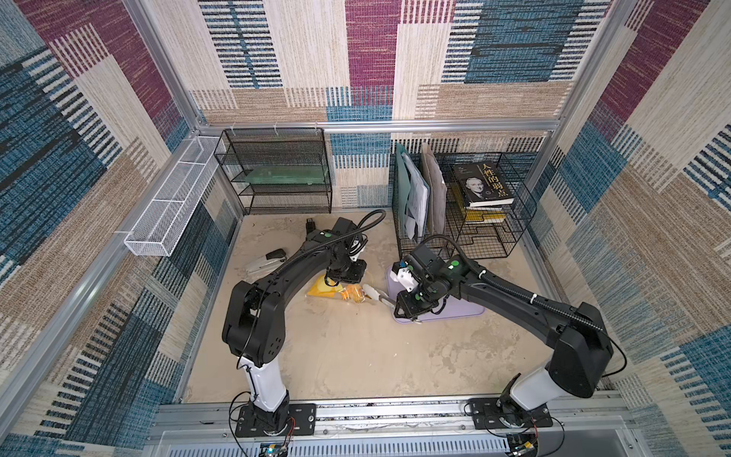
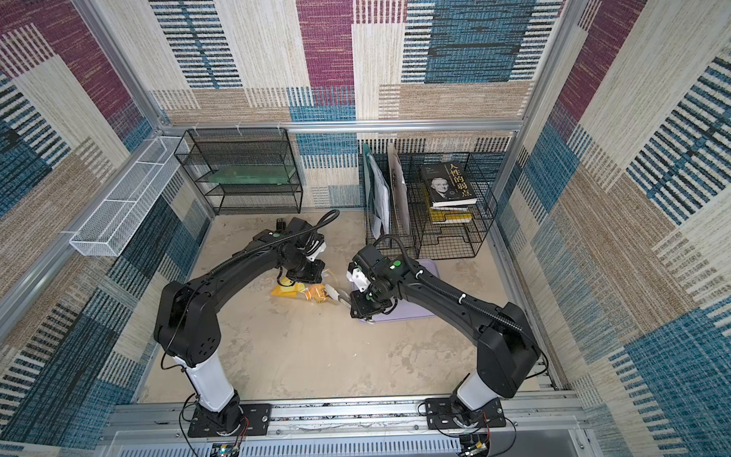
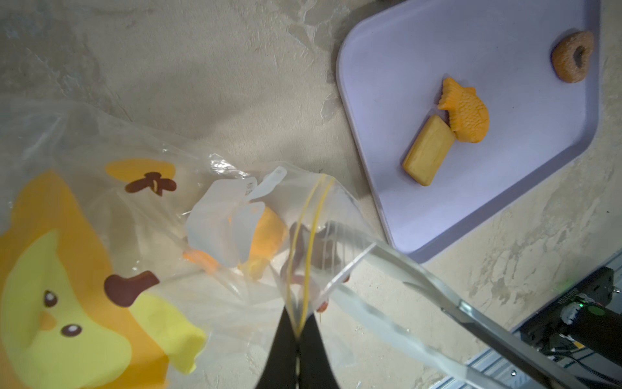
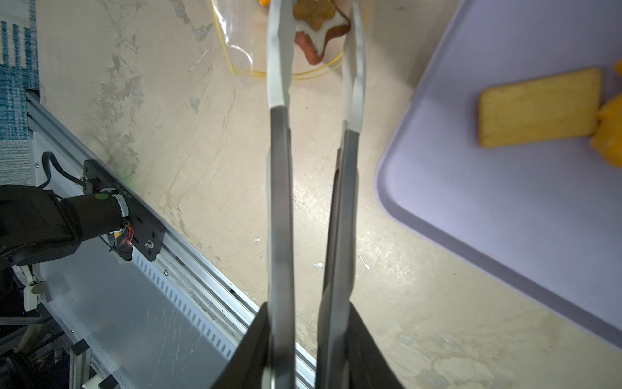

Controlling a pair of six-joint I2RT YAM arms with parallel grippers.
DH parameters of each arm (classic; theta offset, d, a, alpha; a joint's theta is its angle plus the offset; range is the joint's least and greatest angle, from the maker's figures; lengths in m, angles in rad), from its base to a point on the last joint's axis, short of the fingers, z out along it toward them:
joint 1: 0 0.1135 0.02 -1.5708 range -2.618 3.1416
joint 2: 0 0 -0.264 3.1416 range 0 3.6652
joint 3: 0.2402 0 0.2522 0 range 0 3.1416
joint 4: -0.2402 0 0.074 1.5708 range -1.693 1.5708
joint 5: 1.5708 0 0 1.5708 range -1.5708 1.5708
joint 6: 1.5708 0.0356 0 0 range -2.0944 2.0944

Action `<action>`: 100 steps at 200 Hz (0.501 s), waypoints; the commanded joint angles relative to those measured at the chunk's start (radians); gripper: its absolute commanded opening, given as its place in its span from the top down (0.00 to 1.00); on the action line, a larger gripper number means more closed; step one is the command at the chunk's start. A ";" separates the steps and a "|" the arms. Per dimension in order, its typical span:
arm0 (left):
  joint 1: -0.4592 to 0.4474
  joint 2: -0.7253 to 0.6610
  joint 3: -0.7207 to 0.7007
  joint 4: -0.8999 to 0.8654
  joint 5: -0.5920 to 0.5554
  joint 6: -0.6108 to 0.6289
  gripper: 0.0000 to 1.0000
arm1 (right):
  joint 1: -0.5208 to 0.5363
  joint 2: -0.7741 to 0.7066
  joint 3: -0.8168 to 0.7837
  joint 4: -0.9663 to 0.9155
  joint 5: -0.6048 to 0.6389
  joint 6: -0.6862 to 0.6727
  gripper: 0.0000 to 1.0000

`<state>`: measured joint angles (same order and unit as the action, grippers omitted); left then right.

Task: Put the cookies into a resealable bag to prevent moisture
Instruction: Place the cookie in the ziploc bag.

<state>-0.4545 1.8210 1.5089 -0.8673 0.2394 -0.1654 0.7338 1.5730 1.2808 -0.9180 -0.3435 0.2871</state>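
We pinch the bag [image 3: 134, 208] with the left gripper [image 3: 298, 333] and hold the tongs [image 4: 281, 202] in the right gripper [image 4: 303, 320]; a few cookies [image 3: 269, 232] seem to be inside, and three wait on the tray [image 3: 387, 67].

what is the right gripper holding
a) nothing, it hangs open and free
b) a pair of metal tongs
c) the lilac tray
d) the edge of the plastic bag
B: in the right wrist view the right gripper is clamped on the two arms of the tongs, whose pale tips reach the mouth of the resealable bag; it is the left gripper that pinches the bag's edge.
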 commanded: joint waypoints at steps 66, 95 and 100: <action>-0.001 -0.017 0.004 -0.031 -0.019 0.024 1.00 | -0.006 0.109 0.065 0.123 -0.047 -0.016 0.61; 0.000 -0.012 0.008 -0.040 -0.054 0.026 1.00 | -0.022 0.076 0.046 0.131 -0.060 -0.016 0.61; 0.002 -0.011 0.008 -0.040 -0.057 0.025 1.00 | -0.026 0.068 0.044 0.129 -0.060 -0.017 0.61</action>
<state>-0.4538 1.8107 1.5089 -0.8917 0.2115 -0.1589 0.7174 1.6718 1.3327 -0.8268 -0.3771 0.2817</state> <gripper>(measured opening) 0.038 0.392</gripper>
